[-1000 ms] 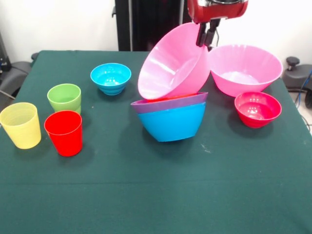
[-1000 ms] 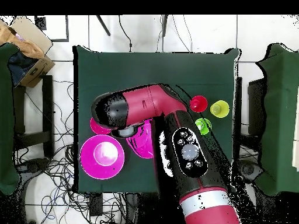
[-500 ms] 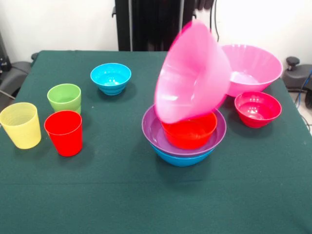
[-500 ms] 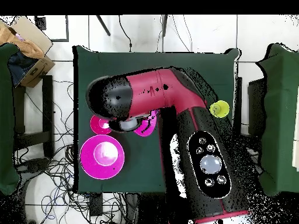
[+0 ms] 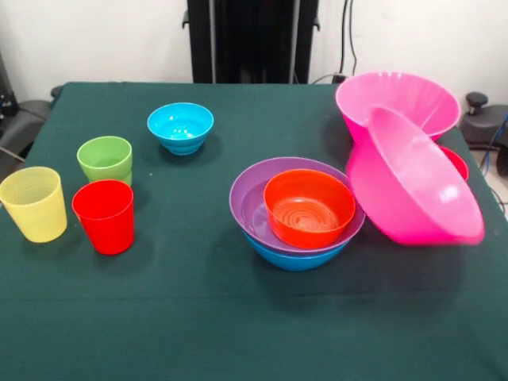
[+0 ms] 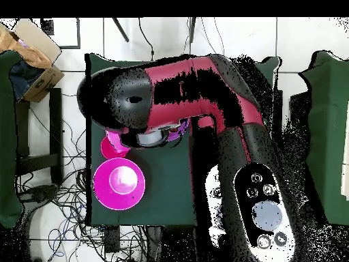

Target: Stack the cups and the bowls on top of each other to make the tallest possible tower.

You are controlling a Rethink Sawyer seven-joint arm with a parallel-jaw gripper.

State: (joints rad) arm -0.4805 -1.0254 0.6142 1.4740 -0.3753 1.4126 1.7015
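The pile stands mid-table: blue bowl lowest, purple bowl in it, orange bowl inside that. One big pink bowl is tumbling, tilted, to the right of the pile, over the crimson bowl, which is mostly hidden. The other big pink bowl stands upright behind it and also shows in the overhead view. The cyan bowl and the green, yellow and red cups stand at the left. The gripper shows only from above, under the arm.
The red and black arm covers most of the table in the overhead view. A black pedestal stands behind the table's far edge. A cardboard box sits beside the table.
The big pink bowl has tipped off the pile and is still tumbling to its right. The pile has settled level. The gripper has risen out of the front view.
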